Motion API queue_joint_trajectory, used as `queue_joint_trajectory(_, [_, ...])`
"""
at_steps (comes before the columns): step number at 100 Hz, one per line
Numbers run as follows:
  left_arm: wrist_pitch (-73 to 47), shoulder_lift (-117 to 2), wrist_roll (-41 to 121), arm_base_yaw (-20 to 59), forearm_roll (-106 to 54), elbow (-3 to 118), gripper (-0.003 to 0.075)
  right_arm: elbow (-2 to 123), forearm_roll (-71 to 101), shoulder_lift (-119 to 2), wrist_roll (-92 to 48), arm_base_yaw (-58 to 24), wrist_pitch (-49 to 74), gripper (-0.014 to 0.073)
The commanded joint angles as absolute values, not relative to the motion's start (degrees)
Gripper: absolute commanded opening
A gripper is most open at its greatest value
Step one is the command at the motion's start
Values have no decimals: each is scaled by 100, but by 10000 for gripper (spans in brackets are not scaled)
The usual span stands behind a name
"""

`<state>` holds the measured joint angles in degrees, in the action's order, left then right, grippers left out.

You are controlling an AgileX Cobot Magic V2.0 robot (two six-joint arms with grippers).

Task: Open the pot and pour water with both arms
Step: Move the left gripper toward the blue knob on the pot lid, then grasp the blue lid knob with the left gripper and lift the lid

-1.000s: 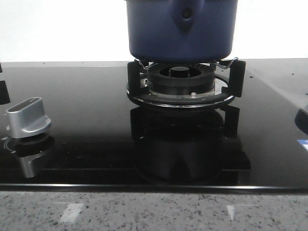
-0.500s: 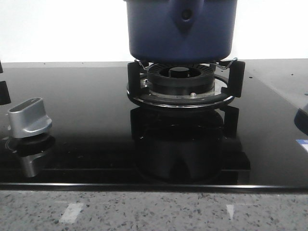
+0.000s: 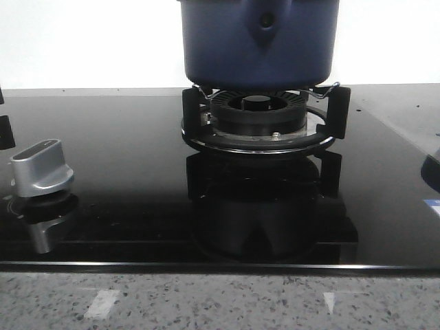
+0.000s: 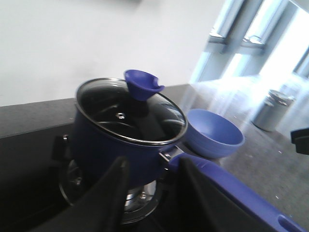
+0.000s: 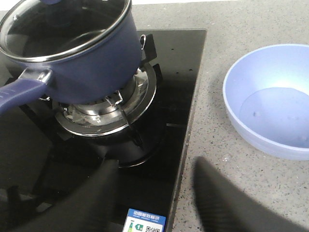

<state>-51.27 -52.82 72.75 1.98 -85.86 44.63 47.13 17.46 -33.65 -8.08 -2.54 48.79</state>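
The dark-blue pot (image 3: pixel 260 41) sits on the gas burner (image 3: pixel 258 120) with its glass lid (image 4: pixel 130 113) on, a blue knob (image 4: pixel 141 83) on top. Its long blue handle (image 4: pixel 231 186) juts out toward the left wrist camera. My left gripper (image 4: pixel 154 166) is open well short of the pot, off to its left; the handle runs behind one finger and nothing is held. My right gripper (image 5: pixel 157 164) is open and empty, hovering over the cooktop's right edge, short of the pot (image 5: pixel 72 43). Black fingertips of the grippers show at the left and right edges of the front view.
A light-blue bowl (image 5: pixel 270 99) stands on the speckled counter right of the black glass cooktop (image 3: pixel 124 172). A silver stove knob (image 3: pixel 41 168) sits at the cooktop's front left. A metal bin (image 4: pixel 273 108) stands far off.
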Motion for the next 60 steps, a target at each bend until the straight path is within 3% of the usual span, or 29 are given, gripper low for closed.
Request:
queue_joint_trajectory(1, [-5683, -5580, 7754, 192, -9171, 4780, 347, 4906, 1855, -3422, -906, -258, 4557, 446])
queue_joint_trajectory(15, [-5797, -6080, 8373, 606, -9329, 4983, 465, 4906, 1855, -3422, -928, -258, 4585, 446])
queue_joint_trajectory(40, [-4631, -7038, 9350, 1782, -9343, 5782, 465, 4906, 1766, -3422, -1046, -258, 4867, 446])
queue_joint_trajectory(60, [-4231, -8073, 9647, 2202, -9367, 6812, 465, 4906, 1596, -3422, -1046, -258, 4979, 446])
